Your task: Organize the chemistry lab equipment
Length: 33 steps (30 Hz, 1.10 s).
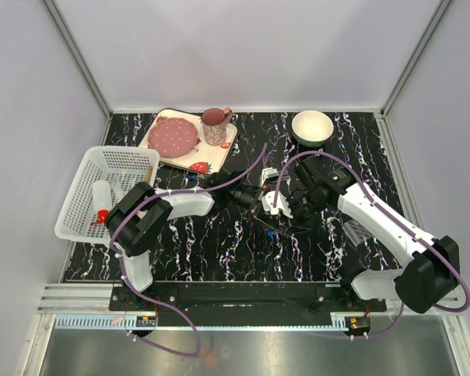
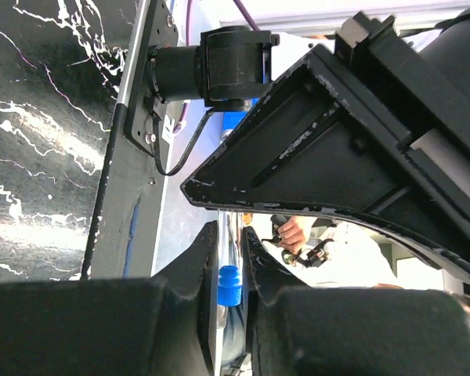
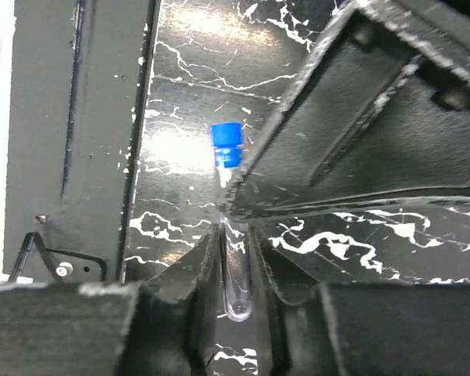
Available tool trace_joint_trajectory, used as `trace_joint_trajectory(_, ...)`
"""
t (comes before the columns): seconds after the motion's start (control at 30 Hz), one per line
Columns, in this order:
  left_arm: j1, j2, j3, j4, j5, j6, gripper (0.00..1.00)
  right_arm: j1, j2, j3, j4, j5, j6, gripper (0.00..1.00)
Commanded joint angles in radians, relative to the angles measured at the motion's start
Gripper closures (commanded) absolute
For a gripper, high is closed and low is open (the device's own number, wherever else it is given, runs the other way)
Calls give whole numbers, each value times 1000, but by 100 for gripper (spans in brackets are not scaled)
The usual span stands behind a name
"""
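Chemistry lab equipment, inspected in order of bulk.

Black white-veined table [image 1: 219, 251]: both pincers meet above its middle.

White perforated plastic basket [image 1: 82, 176]: well apart from the left pincer, out on its left side. A white squeeze bottle with red nozzle [image 1: 102, 196] lies in it.

Left pincer [image 2: 231, 239]: closed on the small clear blue-capped test tube [image 3: 235, 274] at the cap end. The cap sits deep between its fingers, towards the palm.

Right pincer [image 3: 235, 235]: jaws drawn in snug against both sides of the same tube, on the barrel, with the rounded bottom nearest its palm. Whether it bears the load yet cannot be told.

Position: the tube is off the table, spanned between the two pincers, which stand tip to tip.

Handling assessment: judged very light, stiff, smooth-walled and round, so liable to slide lengthwise or roll between flat pads. The wall looks thin, and glass or plastic cannot be told, so a hard squeeze risks cracking.

Recommended hold: mid-barrel, pads across the diameter, moderate force. Avoid the blue cap [image 3: 228, 146], which may twist or pull off. One pincer should release only once the other's grip is confirmed.
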Motion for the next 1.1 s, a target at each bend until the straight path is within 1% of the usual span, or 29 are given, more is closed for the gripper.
trace_joint_trajectory(0.0, 14, 3, -11, 231, -4, -129, 87, 16, -9, 0, 11, 2, 24, 80)
trace_joint_trajectory(0.03, 26, -3, -25, 345, -11, -212, 82, 16, -11, -2, 14, -1, 30, 85)
trace_joint_trajectory(0.07, 36, -7, -63, 421, -21, -265, 70, 16, -15, -3, 16, -5, 47, 86)
trace_joint_trajectory(0.1, 46, -11, -84, 497, -46, -318, 63, 16, -20, -2, 14, -19, 58, 87)
trace_joint_trajectory(0.13, 71, -23, -104, 652, -58, -415, 59, 16, -26, -2, 14, -28, 83, 88)
trace_joint_trajectory(0.17, 86, -31, -147, 725, -72, -457, 55, 16, -33, 0, 14, -37, 100, 88)
trace_joint_trajectory(0.2, 101, -39, -169, 789, -102, -493, 50, 9, -35, -2, 16, -69, 119, 89)
trace_joint_trajectory(0.23, 135, -63, -214, 891, -118, -540, 48, -2, -38, -3, 25, -99, 159, 88)
trace_joint_trajectory(0.27, 152, -77, -238, 921, -138, -547, 46, -16, -43, -8, 31, -135, 179, 89)
trace_joint_trajectory(0.3, 167, -97, -259, 932, -171, -538, 44, -33, -43, -20, 40, -209, 202, 89)
trace_joint_trajectory(0.33, 193, -144, -303, 920, -191, -484, 37, -66, -46, -25, 71, -246, 261, 89)
trace_joint_trajectory(0.37, 203, -177, -325, 891, -213, -440, 34, -91, -47, -29, 91, -284, 297, 89)
trace_joint_trajectory(0.4, 207, -253, -345, 844, -260, -385, 30, -119, -49, -41, 114, -362, 333, 89)
trace_joint_trajectory(0.43, 209, -296, -370, 695, -288, -240, 28, -172, -53, -49, 172, -398, 423, 88)
trace_joint_trajectory(0.47, 206, -344, -374, 597, -320, -156, 26, -198, -60, -58, 210, -431, 474, 88)
trace_joint_trajectory(0.5, 203, -441, -378, 507, -404, -74, 24, -220, -64, -81, 255, -479, 531, 88)
trace_joint_trajectory(0.53, 191, -489, -385, 371, -452, 68, 19, -243, -72, -95, 354, -494, 652, 88)
trace_joint_trajectory(0.57, 183, -534, -391, 327, -501, 122, 15, -276, -81, -107, 404, -510, 711, 88)
trace_joint_trajectory(0.6, 175, -613, -397, 299, -596, 165, 11, -297, -83, -136, 459, -539, 776, 88)
trace_joint_trajectory(0.63, 154, -649, -419, 282, -647, 226, 1, -315, -83, -152, 588, -554, 927, 88)
trace_joint_trajectory(0.67, 136, -678, -431, 287, -702, 251, 1, -353, -78, -167, 658, -574, 1002, 88)
trace_joint_trajectory(0.7, 119, -722, -443, 297, -800, 274, 1, -369, -77, -199, 733, -605, 1082, 88)
trace_joint_trajectory(0.73, 81, -737, -459, 306, -848, 315, 1, -379, -67, -215, 874, -617, 1233, 88)
trace_joint_trajectory(0.8, 53, -741, -470, 332, -941, 325, 1, -403, -55, -239, 973, -651, 1335, 88)
trace_joint_trajectory(0.83, 37, -729, -485, 409, -952, 306, 1, -404, -49, -244, 1041, -657, 1404, 87)
trace_joint_trajectory(0.87, 36, -711, -491, 456, -963, 279, 1, -407, -43, -261, 1076, -669, 1435, 88)
trace_joint_trajectory(0.9, 25, -667, -497, 548, -965, 227, 1, -406, -44, -273, 1120, -669, 1466, 87)
trace_joint_trajectory(1.0, -10, -564, -477, 676, -989, 161, 1, -410, -55, -333, 1305, -674, 1617, 87)
trace_joint_trajectory(1.07, -29, -499, -456, 710, -1011, 142, 3, -413, -69, -356, 1341, -676, 1648, 87)
